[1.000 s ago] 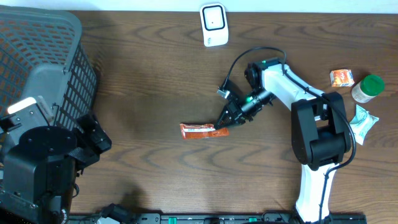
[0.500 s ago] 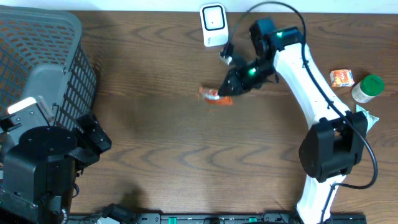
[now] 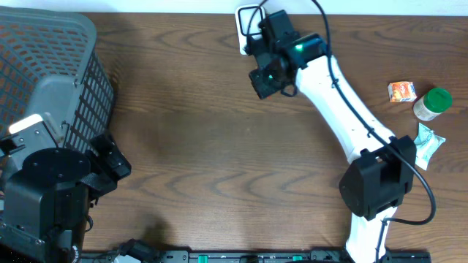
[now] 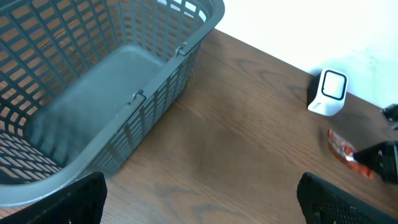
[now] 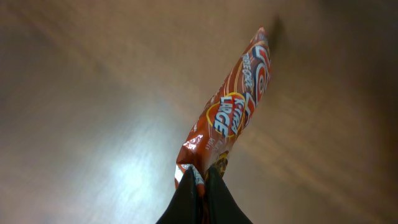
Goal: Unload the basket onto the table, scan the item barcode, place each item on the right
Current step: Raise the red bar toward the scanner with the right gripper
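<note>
as the right arm stretches far across the table [image 3: 183, 146], the right gripper [image 5: 203, 184] has its fingers clenched tight on one end of the red-orange snack packet [image 5: 235, 102]. on the right wrist view the packet sticks straight out from the fingertips, held off the wood, its glossy wrapper showing a round logo with "large" printed on it.

from above, that gripper sits just beside the white scanner [image 3: 246, 18] at the table's far edge, and the arm covers part of it. the packet itself is hidden under the gripper from up there. the left wrist camera catches it from the side, though. there the snack packet [image 4: 343, 149] juts from the dark gripper, below and a little right of the scanner [image 4: 328, 92], near it but apart. whether a barcode faces the scanner, i cannot tell.

over on the left, the left gripper [image 4: 205, 205] is spread wide with nothing between its fingers [image 4: 74, 199], close to the grey basket [image 4: 93, 93].

along the table's right side sit a small orange box [image 3: 401, 90], a green-capped bottle [image 3: 433, 102] and a pale sachet [image 3: 426, 140], well apart from the scanner.
</note>
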{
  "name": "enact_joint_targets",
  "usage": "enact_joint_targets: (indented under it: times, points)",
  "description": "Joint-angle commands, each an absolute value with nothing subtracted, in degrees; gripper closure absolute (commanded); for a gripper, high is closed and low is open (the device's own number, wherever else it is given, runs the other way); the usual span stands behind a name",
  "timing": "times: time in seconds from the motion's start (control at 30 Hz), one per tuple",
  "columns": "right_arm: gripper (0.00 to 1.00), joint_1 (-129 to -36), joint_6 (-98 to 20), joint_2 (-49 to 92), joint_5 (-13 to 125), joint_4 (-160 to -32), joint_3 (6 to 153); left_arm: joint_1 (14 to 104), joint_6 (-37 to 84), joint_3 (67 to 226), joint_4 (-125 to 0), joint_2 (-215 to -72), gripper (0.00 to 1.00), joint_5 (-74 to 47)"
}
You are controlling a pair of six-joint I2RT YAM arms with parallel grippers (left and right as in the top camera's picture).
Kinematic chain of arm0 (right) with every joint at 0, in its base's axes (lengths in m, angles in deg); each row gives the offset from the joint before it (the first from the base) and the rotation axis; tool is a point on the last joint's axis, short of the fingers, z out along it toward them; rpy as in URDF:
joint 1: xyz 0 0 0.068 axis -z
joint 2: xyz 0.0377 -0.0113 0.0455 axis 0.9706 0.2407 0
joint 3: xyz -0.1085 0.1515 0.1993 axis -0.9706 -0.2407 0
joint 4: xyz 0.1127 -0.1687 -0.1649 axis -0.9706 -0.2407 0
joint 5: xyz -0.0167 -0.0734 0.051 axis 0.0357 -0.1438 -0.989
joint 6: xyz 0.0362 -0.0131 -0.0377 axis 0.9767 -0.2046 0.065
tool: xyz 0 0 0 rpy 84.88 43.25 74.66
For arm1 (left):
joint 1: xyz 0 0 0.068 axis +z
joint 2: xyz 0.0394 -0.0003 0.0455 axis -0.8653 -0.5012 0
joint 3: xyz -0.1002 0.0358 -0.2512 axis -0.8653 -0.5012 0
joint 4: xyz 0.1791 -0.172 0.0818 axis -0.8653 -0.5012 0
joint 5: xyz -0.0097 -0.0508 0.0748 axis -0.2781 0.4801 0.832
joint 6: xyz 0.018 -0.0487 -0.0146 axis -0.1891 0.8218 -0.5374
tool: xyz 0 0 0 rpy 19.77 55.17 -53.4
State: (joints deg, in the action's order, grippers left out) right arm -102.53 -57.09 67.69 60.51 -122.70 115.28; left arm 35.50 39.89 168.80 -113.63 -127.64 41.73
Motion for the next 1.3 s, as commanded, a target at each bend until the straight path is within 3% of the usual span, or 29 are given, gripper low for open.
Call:
enact_joint_targets:
  times: [0.0, 0.2, 0.6, 0.63, 0.77, 0.93, 0.97, 1.1, 1.27]
  points:
    - [0.99, -103.6, -58.58, 66.83, 70.73, -118.73, 116.68, 35.76, 40.13, 169.13, -113.78, -127.81, 0.02, 42.28]
    - [0.99, -104.08, -65.27, 68.34, 81.69, -106.86, 116.68, 35.76, 40.13, 169.13, -113.78, -127.81, 0.02, 42.28]
    - [0.97, -104.08, -74.01, 74.16, 87.52, -93.0, 116.66, 35.76, 40.13, 169.13, -113.78, -127.81, 0.02, 42.28]
    - [0.71, -104.3, -71.54, 74.16, 87.5, -94.05, 116.68, 35.76, 40.13, 169.13, -113.78, -127.81, 0.02, 42.28]
    - [0.27, -105.0, -60.76, 73.65, 87.48, -100.43, 116.75, 35.76, 40.13, 169.13, -113.78, -127.81, 0.02, 42.28]
    - [0.03, -103.8, -36.61, 74.18, 75.39, -112.04, 116.73, 35.76, 40.13, 169.13, -113.78, -127.81, 0.02, 42.28]
    - [0.02, -103.45, -33.66, 74.59, 73.55, -112.61, 116.73, 35.76, 40.13, 169.13, -113.78, -127.81, 0.02, 42.28]
    - [0.2, -102.01, -16.94, 77.02, 72.13, -113.48, 116.73, 35.76, 40.13, 169.13, -113.78, -127.81, 0.02, 42.28]
    - [0.19, -101.04, -5.29, 80.87, 71.74, -116.5, 116.73, 35.76, 40.13, 169.13, -113.78, -127.81, 0.02, 42.28]
